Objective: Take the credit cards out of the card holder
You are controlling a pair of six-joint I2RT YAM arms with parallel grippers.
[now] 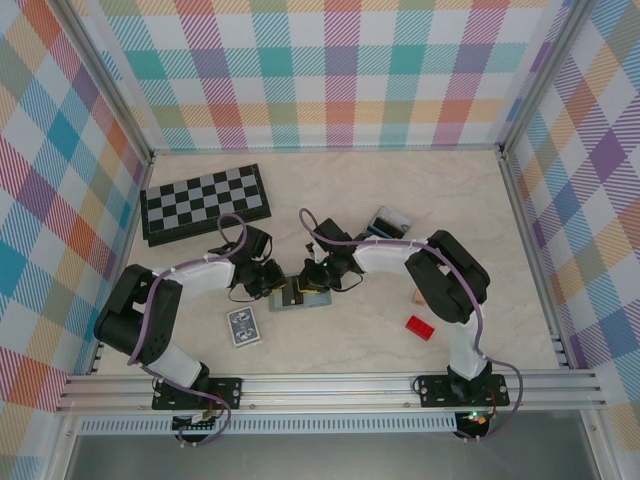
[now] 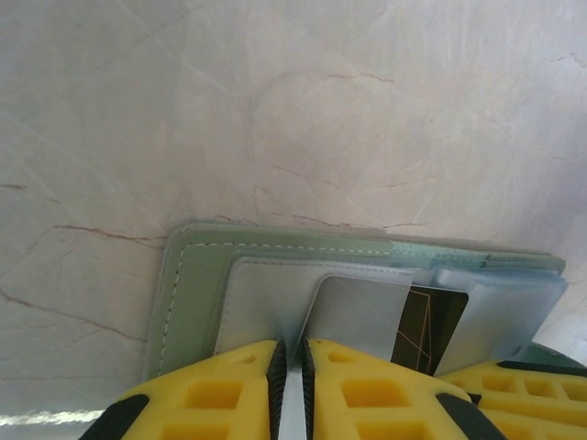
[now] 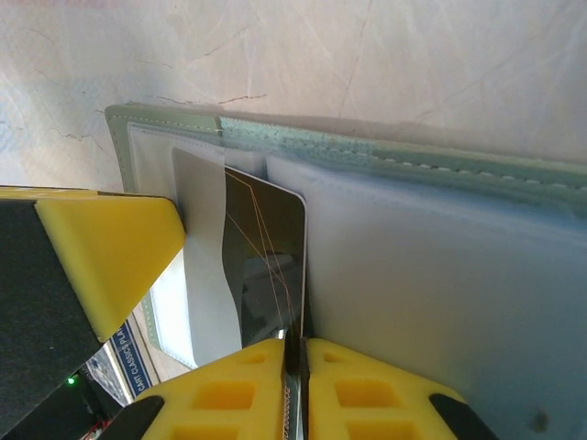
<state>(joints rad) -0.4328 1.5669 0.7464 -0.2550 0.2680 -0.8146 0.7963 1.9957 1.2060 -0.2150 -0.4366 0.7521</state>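
Top: both arms meet mid-tabletop [image 1: 340, 190] at the card holder [image 1: 298, 298]. Left pincer [image 1: 272, 282] and right pincer [image 1: 316, 278] crowd it from either side. Jaw state unreadable from up here. Clear tray [image 1: 390, 222] sits back right, contents too small to tell.

Left wrist: card holder [image 2: 275, 247] lies open, inner face showing. One dark card [image 2: 431, 325] sits in its slot, one part bare, the other pale under the frosted pocket. Left pincer [image 2: 292, 362] jaws are narrow with a thin pale layer between them. Reads as the holder's pocket edge, not certain.

Right wrist: right pincer [image 3: 295, 353] jaws nearly closed on the dark card [image 3: 266, 266] edge. Pale part just beside it is the same card, under the frosted pocket.

Judgement: grip made, nothing extracted yet. Dark card left to pull.
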